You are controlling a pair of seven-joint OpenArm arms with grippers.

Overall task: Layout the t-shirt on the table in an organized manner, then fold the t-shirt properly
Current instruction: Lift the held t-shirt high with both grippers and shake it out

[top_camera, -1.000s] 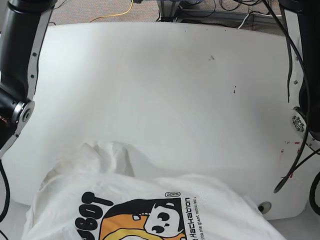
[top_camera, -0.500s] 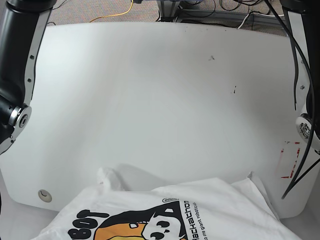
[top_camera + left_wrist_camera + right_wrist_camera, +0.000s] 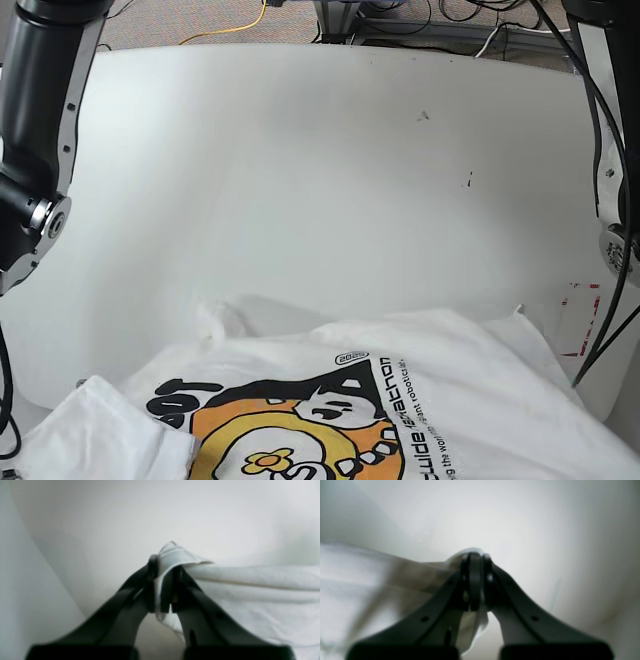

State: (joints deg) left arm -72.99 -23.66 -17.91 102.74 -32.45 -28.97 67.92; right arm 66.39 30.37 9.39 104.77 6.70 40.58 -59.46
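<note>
While the t-shirt (image 3: 400, 400) is held up above the counter (image 3: 300, 180), print showing | fabric is clamped by left pincer (image 3: 163, 580) | cloth is pinched by right pincer (image 3: 475, 580)

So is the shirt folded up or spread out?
Spread out, not folded: the t-shirt shows its print, each hand pinching an edge.

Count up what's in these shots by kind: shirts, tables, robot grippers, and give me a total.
t-shirt: 1
table: 1
Grippers: 2, the left gripper and the right gripper, each shut on t-shirt cloth
Total: 4
</note>
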